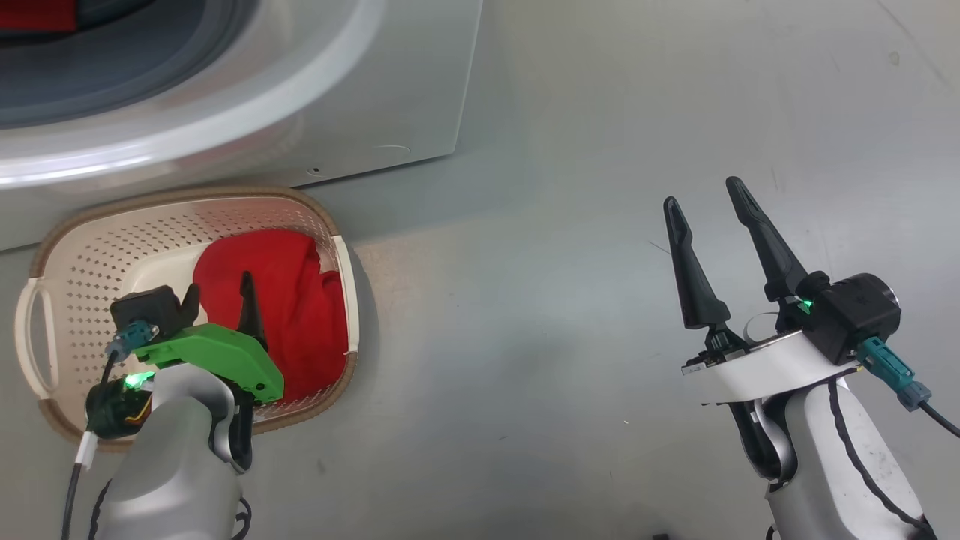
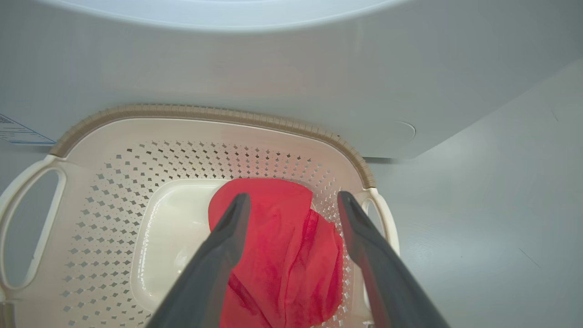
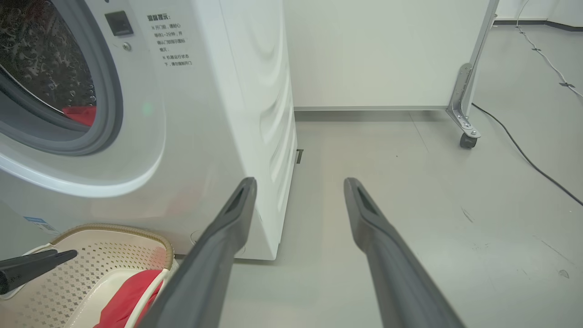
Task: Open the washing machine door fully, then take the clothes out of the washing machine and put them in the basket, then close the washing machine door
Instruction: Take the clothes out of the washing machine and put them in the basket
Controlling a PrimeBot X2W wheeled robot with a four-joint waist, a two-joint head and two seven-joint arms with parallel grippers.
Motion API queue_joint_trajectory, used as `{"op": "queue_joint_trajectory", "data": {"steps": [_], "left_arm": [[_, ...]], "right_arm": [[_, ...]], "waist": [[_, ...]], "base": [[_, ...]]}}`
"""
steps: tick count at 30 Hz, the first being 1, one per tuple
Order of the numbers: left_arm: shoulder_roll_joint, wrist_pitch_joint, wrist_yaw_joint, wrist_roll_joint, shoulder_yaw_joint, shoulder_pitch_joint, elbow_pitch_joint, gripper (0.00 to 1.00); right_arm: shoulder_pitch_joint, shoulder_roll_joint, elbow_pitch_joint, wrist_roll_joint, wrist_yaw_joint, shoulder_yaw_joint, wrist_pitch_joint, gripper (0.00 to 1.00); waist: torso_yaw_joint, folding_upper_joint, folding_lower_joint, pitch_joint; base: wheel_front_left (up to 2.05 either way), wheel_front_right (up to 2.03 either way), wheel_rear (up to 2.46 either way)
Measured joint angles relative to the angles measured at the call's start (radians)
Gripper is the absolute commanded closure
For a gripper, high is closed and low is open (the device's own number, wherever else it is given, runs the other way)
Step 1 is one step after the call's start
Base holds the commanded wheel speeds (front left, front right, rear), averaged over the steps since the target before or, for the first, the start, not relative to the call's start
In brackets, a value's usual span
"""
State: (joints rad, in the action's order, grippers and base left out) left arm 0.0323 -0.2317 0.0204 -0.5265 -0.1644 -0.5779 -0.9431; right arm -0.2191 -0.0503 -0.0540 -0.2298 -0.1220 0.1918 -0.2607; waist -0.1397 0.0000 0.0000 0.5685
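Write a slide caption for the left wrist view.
Open left end effector above red fabric garment in cream perforated plastic basket, beside white washing machine.

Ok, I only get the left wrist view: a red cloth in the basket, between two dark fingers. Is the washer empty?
Observer: No. The right wrist view shows more red cloth lying inside the washing machine.
Operator: And the other claw, is it carrying anything?
Observer: Nothing. In the head view the right claw is open and empty, over bare floor to the right of the machine.
Operator: What's beyond the machine?
Observer: The right wrist view shows a white panel on a castor, and a dark cable running across the floor.
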Motion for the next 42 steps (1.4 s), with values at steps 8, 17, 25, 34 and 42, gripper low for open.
{"op": "queue_joint_trajectory", "data": {"steps": [8, 17, 25, 34, 42], "left_arm": [[-0.002, -0.018, -0.023, 0.012, -0.014, 0.029, 0.039, 0.0], [-0.005, -0.02, -0.027, 0.06, -0.009, 0.05, 0.223, 0.0], [-0.005, -0.02, -0.026, 0.113, 0.015, 0.116, 0.364, 0.0], [-0.005, -0.021, -0.019, 0.155, 0.023, 0.206, 0.503, 0.0], [-0.004, -0.02, -0.004, 0.181, 0.024, 0.329, 0.579, 0.0]], "right_arm": [[0.005, -0.001, -0.031, 0.0, 0.0, -0.018, 0.0, 0.0], [0.058, -0.009, -0.055, 0.002, 0.0, -0.046, 0.0, 0.0], [0.092, -0.007, -0.074, 0.002, 0.0, -0.044, 0.0, 0.0], [0.132, -0.006, -0.079, 0.004, 0.0, -0.047, 0.0, 0.0], [0.184, -0.005, -0.078, 0.011, 0.0, -0.057, 0.0, 0.0]], "waist": [[0.025, 0.0, 0.0, -0.067], [0.061, 0.0, 0.0, -0.156], [0.086, 0.0, 0.0, -0.237], [0.101, 0.0, 0.0, -0.323], [0.119, 0.0, 0.0, -0.393]], "base": [[0.0, 0.0, 0.0], [0.0, 0.0, 0.0], [0.0, 0.0, 0.0], [0.0, 0.0, 0.0], [0.0, 0.0, 0.0]]}}
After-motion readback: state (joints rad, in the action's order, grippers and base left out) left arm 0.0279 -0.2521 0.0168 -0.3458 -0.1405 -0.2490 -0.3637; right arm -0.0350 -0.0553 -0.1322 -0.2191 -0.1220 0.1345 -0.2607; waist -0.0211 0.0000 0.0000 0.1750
